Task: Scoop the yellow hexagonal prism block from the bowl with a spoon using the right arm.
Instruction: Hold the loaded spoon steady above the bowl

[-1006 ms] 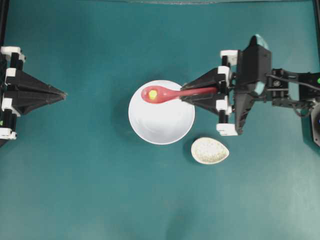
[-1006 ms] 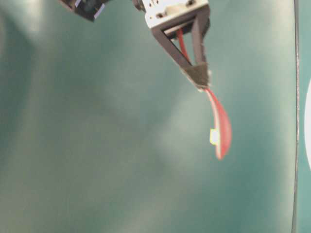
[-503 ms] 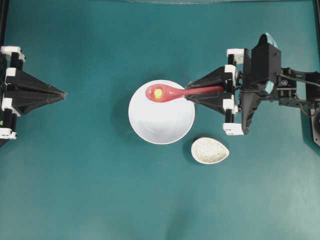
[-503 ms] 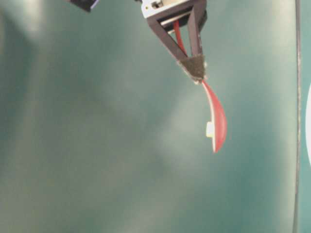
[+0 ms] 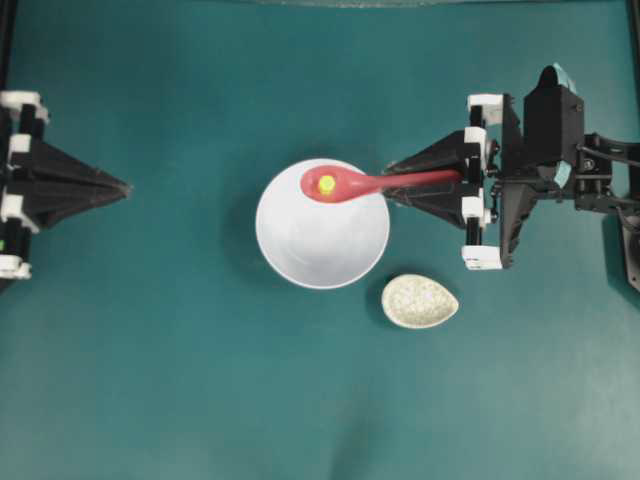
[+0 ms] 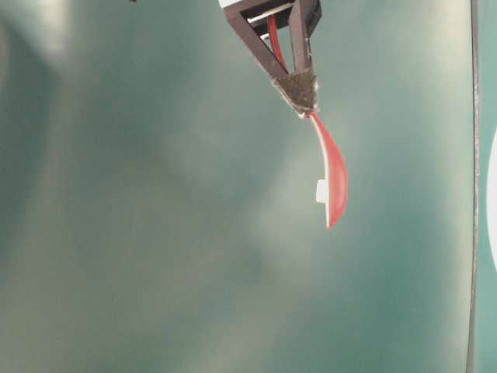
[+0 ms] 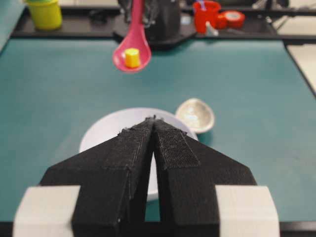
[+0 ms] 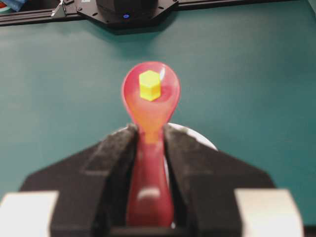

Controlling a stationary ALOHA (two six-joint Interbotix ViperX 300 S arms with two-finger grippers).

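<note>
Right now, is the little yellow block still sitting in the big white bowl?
No, the yellow block sits in the scoop of the red spoon, lifted above the white bowl.

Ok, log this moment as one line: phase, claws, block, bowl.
phase: block scooped | right claw: shut on spoon | left claw: shut, idle | yellow block: in spoon | bowl: no block

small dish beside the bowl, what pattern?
Speckled beige dish; clearest in the overhead view.
</note>
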